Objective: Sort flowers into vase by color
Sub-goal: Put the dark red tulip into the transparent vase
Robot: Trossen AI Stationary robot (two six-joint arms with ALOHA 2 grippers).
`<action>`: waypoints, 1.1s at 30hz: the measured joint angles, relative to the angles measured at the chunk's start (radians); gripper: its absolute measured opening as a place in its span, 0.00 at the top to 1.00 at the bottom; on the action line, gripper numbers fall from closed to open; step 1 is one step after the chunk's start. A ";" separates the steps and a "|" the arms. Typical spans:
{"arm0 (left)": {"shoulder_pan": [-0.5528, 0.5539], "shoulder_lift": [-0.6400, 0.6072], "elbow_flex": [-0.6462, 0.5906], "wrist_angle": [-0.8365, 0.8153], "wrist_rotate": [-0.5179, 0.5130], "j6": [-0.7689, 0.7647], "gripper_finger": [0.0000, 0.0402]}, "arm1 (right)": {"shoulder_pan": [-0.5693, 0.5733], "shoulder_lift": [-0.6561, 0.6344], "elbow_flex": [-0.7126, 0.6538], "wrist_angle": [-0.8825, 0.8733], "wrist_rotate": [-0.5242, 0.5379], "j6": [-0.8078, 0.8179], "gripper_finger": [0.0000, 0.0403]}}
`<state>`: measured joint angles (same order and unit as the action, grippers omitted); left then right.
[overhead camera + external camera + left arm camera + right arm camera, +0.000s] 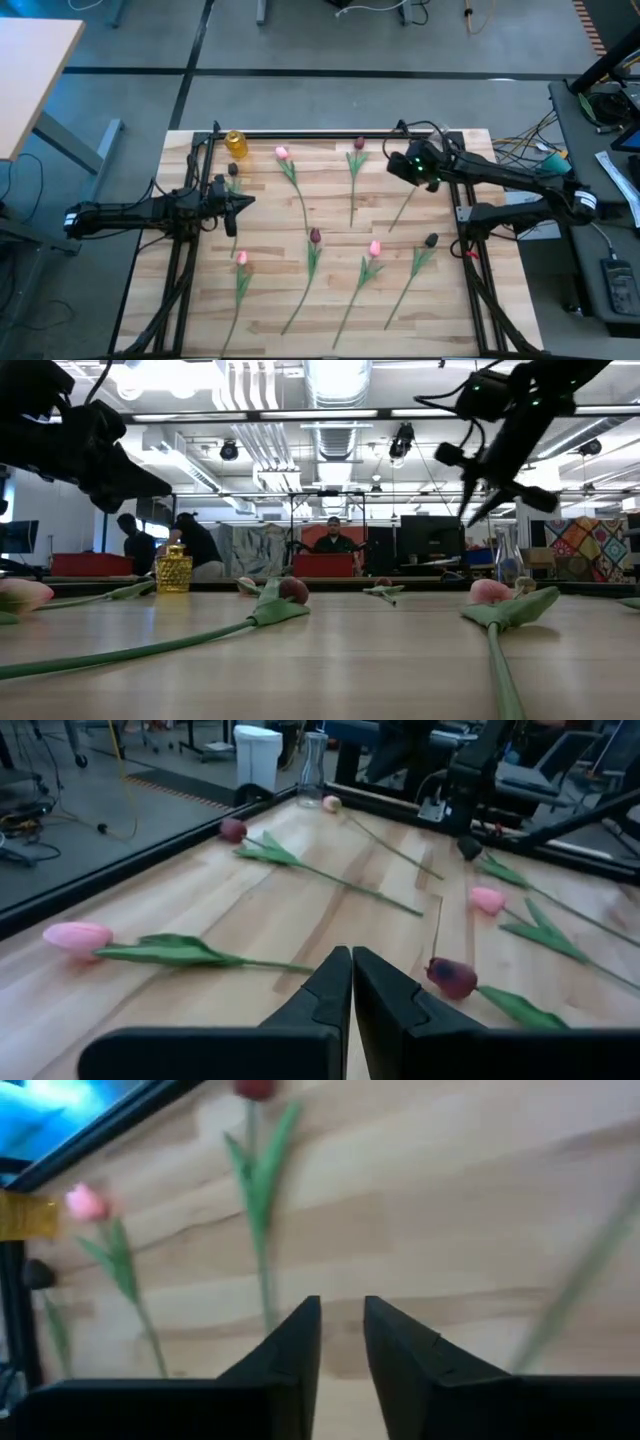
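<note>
Seven tulips lie flat on the wooden table [330, 290]: pink heads [282, 153], [375, 247], [241, 258] and dark maroon heads [359, 145], [315, 236], [431, 240], [232, 170]. One more stem [404, 210] runs under my right arm, which hides its head. A yellow vase [236, 143] stands at the far left corner, and a clear vase [507, 565] at the far right. My left gripper [250, 203] [352, 960] is shut, above the table's left side. My right gripper [395, 167] [342, 1315] hovers high over the far right part, its fingers a narrow gap apart and holding nothing.
A black frame [330, 134] runs along the table's far edge and down both sides. Bare wood lies between the stems in the middle. People sit in the room beyond the far edge [333, 540]. Cables and equipment lie right of the table [600, 200].
</note>
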<state>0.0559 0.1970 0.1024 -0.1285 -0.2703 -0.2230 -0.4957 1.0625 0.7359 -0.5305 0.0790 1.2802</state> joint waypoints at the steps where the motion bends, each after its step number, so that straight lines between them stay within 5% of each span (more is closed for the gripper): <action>1: 0.000 0.000 0.000 0.005 0.000 0.000 1.00 | 0.000 0.024 0.018 0.010 -0.008 -0.019 0.77; 10: 0.001 0.003 0.000 0.032 -0.057 -0.065 1.00 | 0.000 0.284 0.277 0.015 -0.056 -0.197 0.62; 23: 0.001 0.008 0.000 0.023 -0.149 -0.192 1.00 | -0.035 0.746 0.653 -0.222 -0.114 -0.315 0.58; 33: 0.001 0.008 0.000 0.022 -0.159 -0.223 1.00 | -0.041 0.932 0.792 -0.326 -0.083 -0.374 0.50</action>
<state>0.0570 0.2054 0.1024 -0.1061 -0.4291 -0.4463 -0.5364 1.9945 1.5276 -0.8569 -0.0036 0.9059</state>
